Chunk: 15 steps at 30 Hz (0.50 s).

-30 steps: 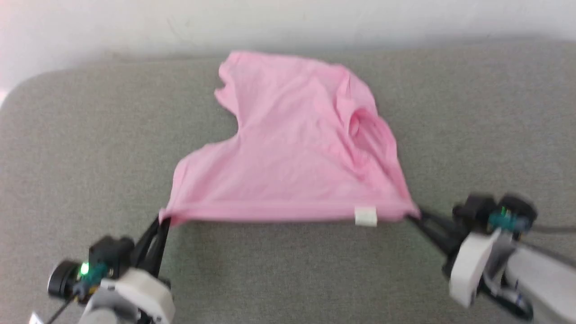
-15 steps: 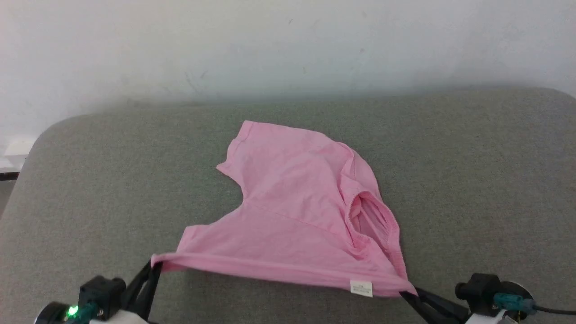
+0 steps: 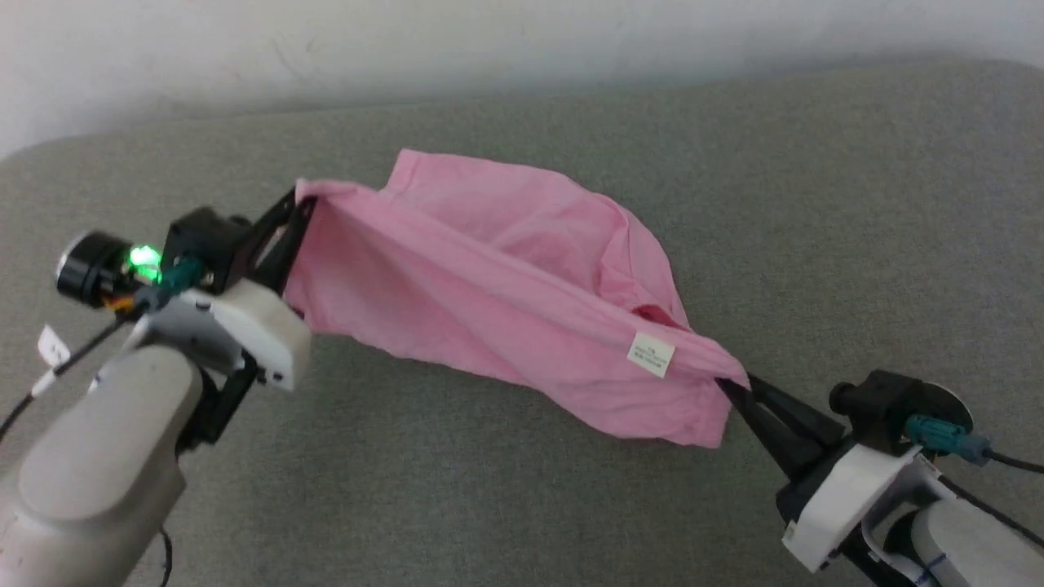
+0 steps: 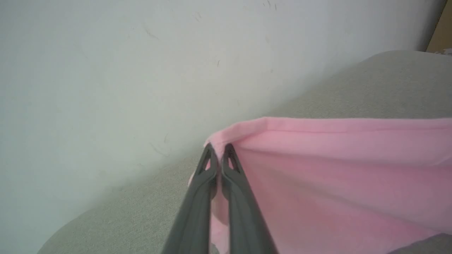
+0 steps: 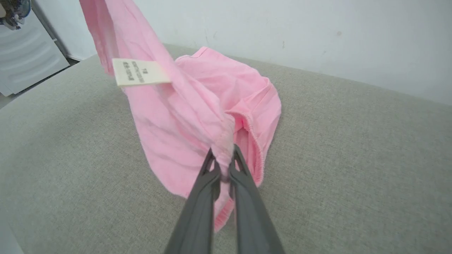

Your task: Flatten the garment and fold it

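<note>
The pink garment (image 3: 506, 302) hangs by its waistband between my two grippers above the grey cushion (image 3: 522, 505), its far part still lying on the cushion. A small white label (image 3: 651, 354) sits on the band near the right end. My left gripper (image 3: 303, 196) is shut on the band's left corner, raised and far back; in the left wrist view the left gripper (image 4: 218, 147) pinches the garment (image 4: 335, 169). My right gripper (image 3: 728, 386) is shut on the right corner, lower and nearer; the right wrist view shows the right gripper (image 5: 223, 155) clamping bunched garment (image 5: 197, 102) below the label (image 5: 139, 72).
A pale wall (image 3: 408, 41) runs along the cushion's far edge. In the right wrist view a white cabinet (image 5: 24, 53) stands beyond the cushion's left side. Cables (image 3: 1011, 461) trail from the right wrist.
The head camera has shifted. Both grippers have lifted the waistband off the cushion; the left one has risen and moved far back, so the band now slants and the cloth hangs under it.
</note>
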{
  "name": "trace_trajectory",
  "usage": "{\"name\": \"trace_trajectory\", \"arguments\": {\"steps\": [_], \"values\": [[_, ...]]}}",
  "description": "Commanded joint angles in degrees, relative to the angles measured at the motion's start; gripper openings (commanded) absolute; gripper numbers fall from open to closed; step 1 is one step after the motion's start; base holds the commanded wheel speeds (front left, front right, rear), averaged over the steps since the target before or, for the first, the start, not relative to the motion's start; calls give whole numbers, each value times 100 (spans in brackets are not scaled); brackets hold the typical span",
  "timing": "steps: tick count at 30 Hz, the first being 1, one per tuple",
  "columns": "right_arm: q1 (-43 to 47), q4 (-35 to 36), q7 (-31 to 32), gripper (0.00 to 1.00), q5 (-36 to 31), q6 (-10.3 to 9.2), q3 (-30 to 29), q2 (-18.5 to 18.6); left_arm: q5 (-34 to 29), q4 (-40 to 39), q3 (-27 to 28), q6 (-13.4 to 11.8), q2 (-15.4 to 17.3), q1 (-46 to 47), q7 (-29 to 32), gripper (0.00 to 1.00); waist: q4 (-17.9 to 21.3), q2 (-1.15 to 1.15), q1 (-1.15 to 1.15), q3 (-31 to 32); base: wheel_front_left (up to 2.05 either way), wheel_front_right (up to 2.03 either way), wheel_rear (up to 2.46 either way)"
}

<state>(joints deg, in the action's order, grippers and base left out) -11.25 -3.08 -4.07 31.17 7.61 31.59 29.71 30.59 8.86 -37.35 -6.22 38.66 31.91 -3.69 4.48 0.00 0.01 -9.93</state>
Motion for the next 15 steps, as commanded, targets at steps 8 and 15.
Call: {"name": "trace_trajectory", "arguments": {"steps": [8, 15], "values": [[-716, -205, -112, 0, -195, -12, -61, -356, -543, 1622, -344, 711, -574, 2113, 419, 0, 699, 0, -1, -1359, 0, 0, 0], [-1321, -522, -148, 0, -358, -12, 18, -590, -823, 3110, -637, 1033, -886, 3025, 544, 0, 1000, 0, -1, -1913, 0, 0, 0]]}}
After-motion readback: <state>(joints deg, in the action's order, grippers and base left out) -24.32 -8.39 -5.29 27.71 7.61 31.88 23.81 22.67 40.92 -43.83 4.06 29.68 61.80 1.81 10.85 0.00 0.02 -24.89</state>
